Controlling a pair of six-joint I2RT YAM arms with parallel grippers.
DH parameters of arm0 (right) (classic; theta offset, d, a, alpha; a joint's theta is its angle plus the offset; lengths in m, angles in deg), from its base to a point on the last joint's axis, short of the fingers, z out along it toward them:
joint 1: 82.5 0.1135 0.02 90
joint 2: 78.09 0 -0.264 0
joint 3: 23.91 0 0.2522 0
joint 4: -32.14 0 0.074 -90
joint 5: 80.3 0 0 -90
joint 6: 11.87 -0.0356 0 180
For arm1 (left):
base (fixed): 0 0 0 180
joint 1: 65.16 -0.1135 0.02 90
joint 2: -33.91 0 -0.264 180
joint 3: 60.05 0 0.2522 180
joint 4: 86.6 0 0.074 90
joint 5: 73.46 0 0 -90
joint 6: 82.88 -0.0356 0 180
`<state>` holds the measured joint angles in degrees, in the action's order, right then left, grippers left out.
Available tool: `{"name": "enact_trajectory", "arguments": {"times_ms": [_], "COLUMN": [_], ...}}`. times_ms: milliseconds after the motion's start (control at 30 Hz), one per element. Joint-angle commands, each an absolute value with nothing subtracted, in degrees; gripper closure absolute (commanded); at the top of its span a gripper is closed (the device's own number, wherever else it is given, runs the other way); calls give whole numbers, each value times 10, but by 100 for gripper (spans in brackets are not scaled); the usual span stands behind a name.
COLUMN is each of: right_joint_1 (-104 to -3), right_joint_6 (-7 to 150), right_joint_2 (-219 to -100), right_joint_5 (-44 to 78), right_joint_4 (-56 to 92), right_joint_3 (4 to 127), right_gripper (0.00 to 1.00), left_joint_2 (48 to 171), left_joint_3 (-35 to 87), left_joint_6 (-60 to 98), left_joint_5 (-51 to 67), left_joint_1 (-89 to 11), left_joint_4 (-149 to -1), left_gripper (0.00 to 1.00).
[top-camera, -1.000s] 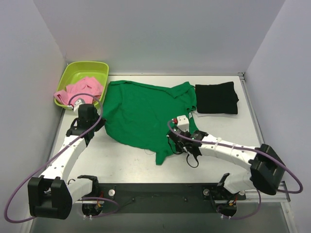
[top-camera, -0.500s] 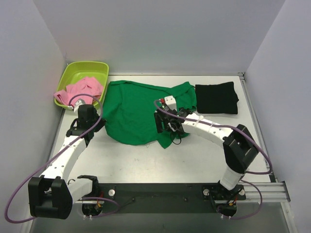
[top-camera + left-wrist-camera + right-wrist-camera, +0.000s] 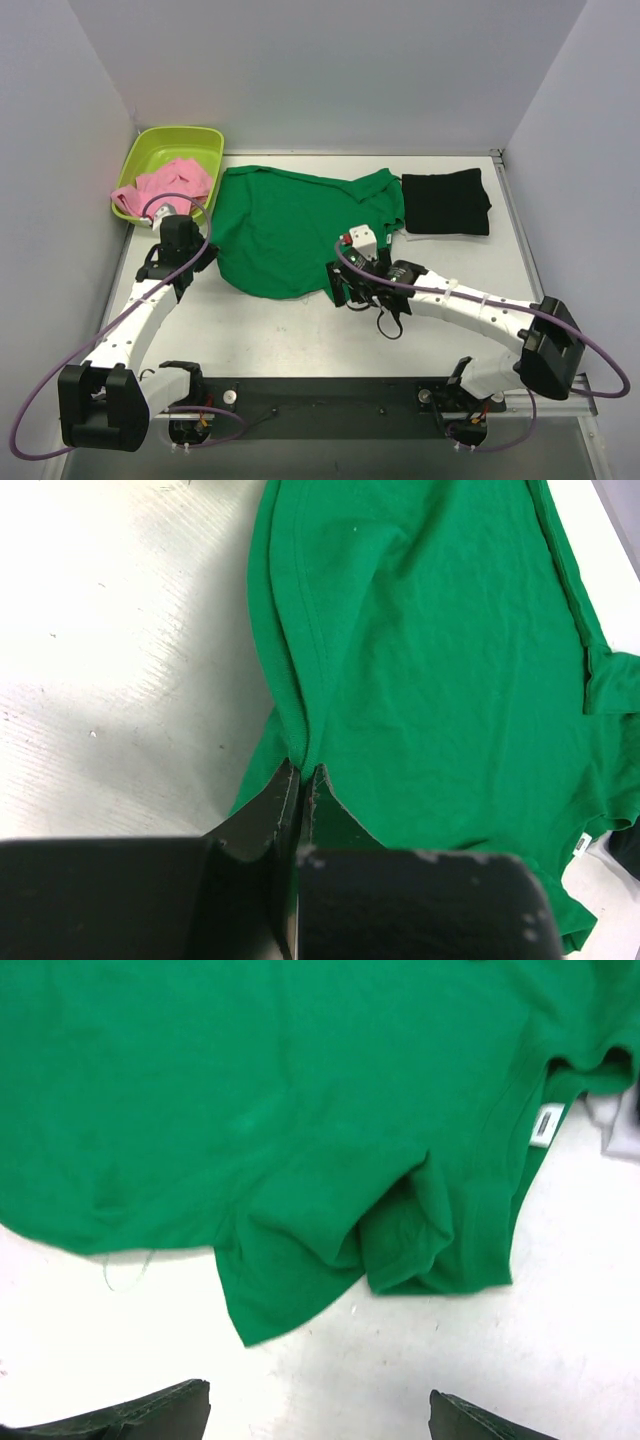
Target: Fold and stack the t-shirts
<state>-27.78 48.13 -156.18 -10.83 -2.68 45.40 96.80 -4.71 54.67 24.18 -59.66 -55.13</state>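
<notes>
The bright green t-shirt point(image 3: 285, 225) lies spread on the table's middle, its lower right corner bunched back onto itself point(image 3: 400, 1235). My left gripper point(image 3: 206, 252) is shut on the shirt's left hem point(image 3: 296, 730), which is pinched between its jaws point(image 3: 300, 772). Just off the shirt's near edge, my right gripper point(image 3: 342, 284) stands open over bare table point(image 3: 318, 1415), holding nothing. A black t-shirt point(image 3: 446, 202) lies folded at the back right. The pink t-shirt point(image 3: 165, 185) sits crumpled in the tub.
A lime-green plastic tub point(image 3: 178, 136) stands at the back left corner. Grey walls close in the table on three sides. A dark rail point(image 3: 330, 395) with both arm bases runs along the near edge. The green shirt's white label point(image 3: 546, 1125) shows near its collar.
My right gripper carried the green shirt's trailing lower corner up onto the shirt, let it go, opened and drew back toward the near edge. The left arm has not moved.
</notes>
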Motion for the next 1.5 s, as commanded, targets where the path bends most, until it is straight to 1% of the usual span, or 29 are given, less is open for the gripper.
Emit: {"name": "enact_trajectory", "arguments": {"times_ms": [0, 33, 100, 267, 367, 600, 733, 767, 833, 933, 967, 1033, 1067, 1133, 1267, 1300, 1367, 1400, 1467], "right_joint_1": [-269, -269, -269, -269, -269, -275, -284, -286, -290, -293, -292, -293, -292, -283, -239, -213, -184, -171, -138], "right_joint_6": [445, 441, 439, 447, 453, 466, 475, 475, 475, 474, 473, 472, 473, 469, 463, 460, 449, 444, 427], "right_joint_2": [-1564, -1574, -1586, -1663, -1691, -1742, -1764, -1768, -1775, -1775, -1774, -1764, -1760, -1738, -1666, -1627, -1587, -1548, -1509], "right_joint_5": [-102, -90, -80, -65, -64, -73, -65, -62, -57, -53, -53, -53, -53, -60, -140, -159, -207, -221, -244], "right_joint_4": [-26, -3, 26, 69, 85, 120, 141, 142, 149, 157, 157, 157, 155, 139, 85, 55, 7, -11, -58], "right_joint_3": [406, 392, 383, 411, 424, 450, 450, 450, 443, 428, 422, 410, 406, 398, 374, 372, 368, 369, 369], "right_gripper": [13, 15, 21, 36, 38, 38, 41, 44, 47, 56, 63, 73, 84, 99, 100, 100, 100, 100, 100], "left_joint_2": [964, 963, 963, 967, 967, 964, 963, 963, 963, 963, 962, 960, 960, 959, 953, 953, 951, 949, 947], "left_joint_3": [-45, -45, -47, -51, -51, -52, -53, -53, -53, -53, -53, -54, -53, -52, -51, -52, -52, -52, -51], "left_joint_6": [542, 541, 541, 543, 542, 541, 540, 540, 540, 540, 540, 540, 539, 539, 536, 536, 535, 535, 535], "left_joint_5": [233, 234, 238, 235, 236, 236, 237, 236, 235, 235, 235, 235, 236, 237, 240, 239, 240, 241, 242], "left_joint_1": [-600, -600, -600, -600, -600, -600, -601, -600, -600, -600, -600, -600, -600, -600, -600, -600, -600, -600, -601], "left_joint_4": [-579, -579, -578, -582, -583, -582, -582, -581, -581, -579, -579, -578, -578, -576, -572, -572, -570, -570, -568], "left_gripper": [100, 100, 100, 100, 100, 100, 100, 100, 100, 100, 100, 100, 100, 100, 100, 100, 100, 100, 100]}}
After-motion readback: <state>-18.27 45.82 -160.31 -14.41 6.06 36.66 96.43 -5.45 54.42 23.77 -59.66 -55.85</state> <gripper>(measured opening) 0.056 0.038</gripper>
